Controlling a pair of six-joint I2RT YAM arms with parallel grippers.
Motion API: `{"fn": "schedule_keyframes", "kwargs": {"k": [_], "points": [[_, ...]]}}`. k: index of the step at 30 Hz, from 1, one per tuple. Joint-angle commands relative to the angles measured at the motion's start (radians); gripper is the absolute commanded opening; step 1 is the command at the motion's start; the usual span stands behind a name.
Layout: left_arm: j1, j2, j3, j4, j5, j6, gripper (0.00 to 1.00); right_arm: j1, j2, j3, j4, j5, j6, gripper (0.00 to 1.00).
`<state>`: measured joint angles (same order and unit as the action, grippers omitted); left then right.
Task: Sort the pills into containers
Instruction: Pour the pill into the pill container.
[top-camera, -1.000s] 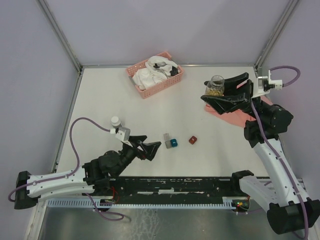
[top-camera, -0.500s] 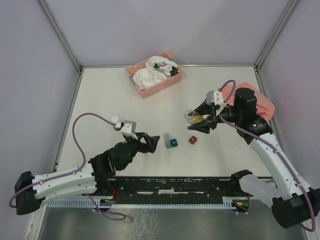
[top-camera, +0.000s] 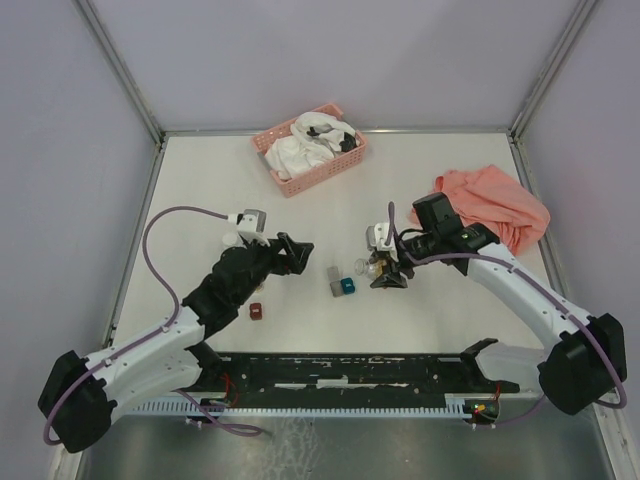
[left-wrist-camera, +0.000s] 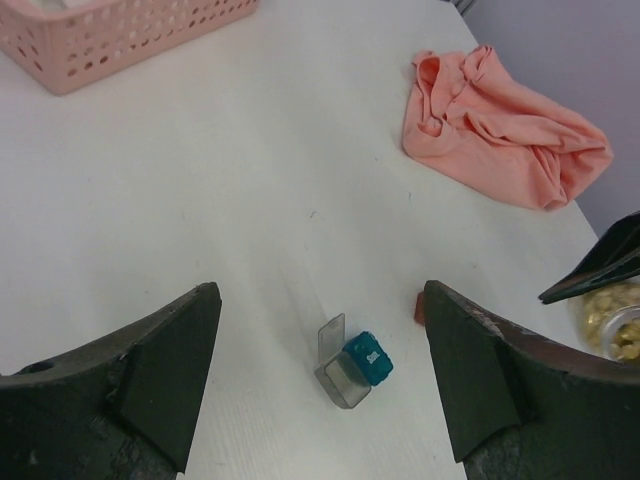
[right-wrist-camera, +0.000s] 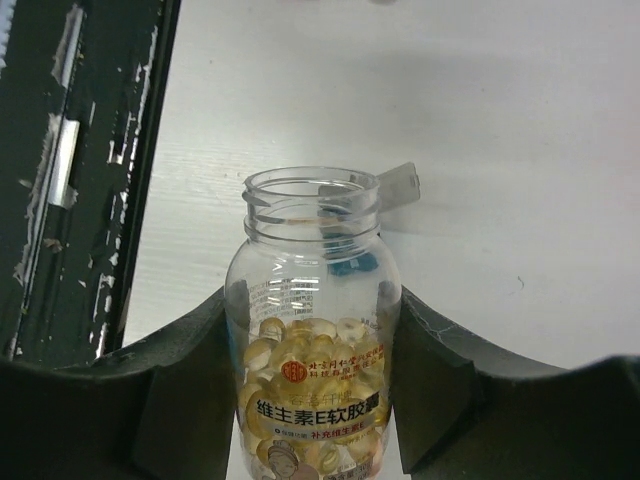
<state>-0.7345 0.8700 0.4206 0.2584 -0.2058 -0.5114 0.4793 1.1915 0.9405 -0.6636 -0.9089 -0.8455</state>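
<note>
Nearest us in the top view, a dark red cube box (top-camera: 257, 311) lies alone, at 8 o'clock of the others; neither wrist camera shows it. The left gripper (left-wrist-camera: 320, 295) stands wide apart and empty, aimed at the grey cube box (left-wrist-camera: 340, 380) and teal cube box (left-wrist-camera: 368, 358), which touch. Only this wrist view shows the grey lid raised and a second dark red cube box (left-wrist-camera: 419, 306) at 2 o'clock of them.

At 3 o'clock, the right gripper (right-wrist-camera: 314, 298) clamps the labelled body of the clear plastic jar (right-wrist-camera: 313, 330). Its own view shows the cap off and the amber gel pills (right-wrist-camera: 300, 360) filling the lower half.

We judge the jar light, stiff and slick, best held mid-body as now. The pills look smooth and prone to roll, the boxes easily nudged.

Farther off lie the salmon cloth (top-camera: 495, 205) at 1 o'clock and the pink slatted basket (top-camera: 310, 150) at 11.
</note>
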Motion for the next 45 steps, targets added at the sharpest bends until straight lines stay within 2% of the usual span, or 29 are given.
{"fn": "schedule_keyframes", "kwargs": {"k": [1, 6, 8, 13, 19, 23, 27, 45], "points": [[0.011, -0.047, 0.081, 0.097, -0.044, 0.132, 0.89, 0.027, 0.052, 0.003, -0.008, 0.116, -0.076, 0.05], [0.01, -0.067, 0.032, 0.273, -0.14, 0.239, 0.98, 0.058, 0.13, 0.042, -0.042, 0.188, -0.067, 0.05], [0.011, -0.05, 0.046, 0.245, -0.166, 0.24, 1.0, 0.071, 0.152, 0.056, -0.054, 0.216, -0.066, 0.06], [0.011, -0.024, 0.049, 0.255, -0.131, 0.234, 0.99, 0.09, 0.215, 0.108, -0.091, 0.269, -0.044, 0.06], [0.01, -0.067, 0.014, 0.271, -0.14, 0.226, 0.99, 0.149, 0.286, 0.151, -0.089, 0.351, 0.0, 0.06], [0.011, -0.101, 0.07, 0.153, -0.221, 0.277, 0.99, 0.171, 0.335, 0.184, -0.096, 0.368, 0.028, 0.06], [0.011, -0.082, 0.008, 0.251, -0.233, 0.295, 0.99, 0.184, 0.375, 0.208, -0.104, 0.384, 0.047, 0.06], [0.011, -0.121, -0.042, 0.288, -0.222, 0.28, 0.99, 0.223, 0.464, 0.248, -0.115, 0.466, 0.084, 0.05]]}}
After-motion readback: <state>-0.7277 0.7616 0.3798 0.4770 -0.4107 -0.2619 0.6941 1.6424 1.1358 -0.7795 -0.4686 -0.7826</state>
